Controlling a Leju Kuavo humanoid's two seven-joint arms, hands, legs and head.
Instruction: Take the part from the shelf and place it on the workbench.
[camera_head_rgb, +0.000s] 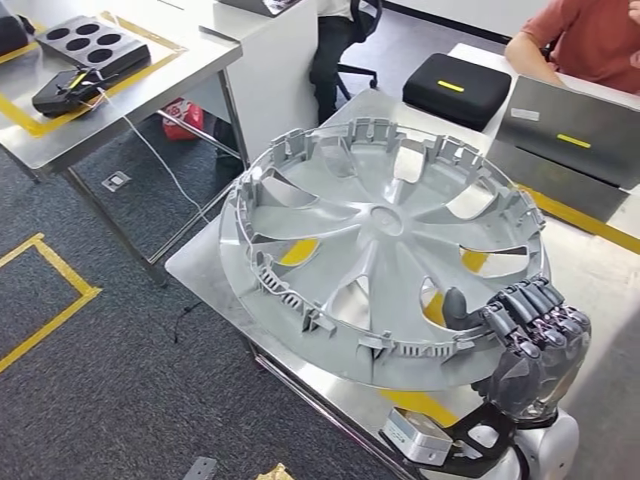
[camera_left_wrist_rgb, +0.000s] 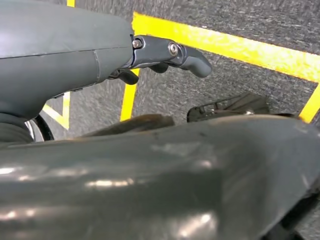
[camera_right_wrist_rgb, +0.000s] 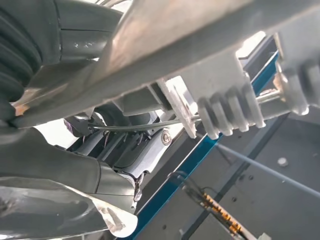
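Grey carpet (camera_head_rgb: 113, 380) surrounds the steel workbench (camera_head_rgb: 211, 265) where the right hand (camera_head_rgb: 528, 335) grips the wheel cover (camera_head_rgb: 377, 240).

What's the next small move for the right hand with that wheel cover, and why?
Probably lower it a little, then let go. The right hand grips the wheel cover at its near rim, thumb through a spoke opening. The cover is already over the steel workbench but looks tilted, near edge raised. Whether the far edge touches the bench I cannot tell, so ease down slowly.
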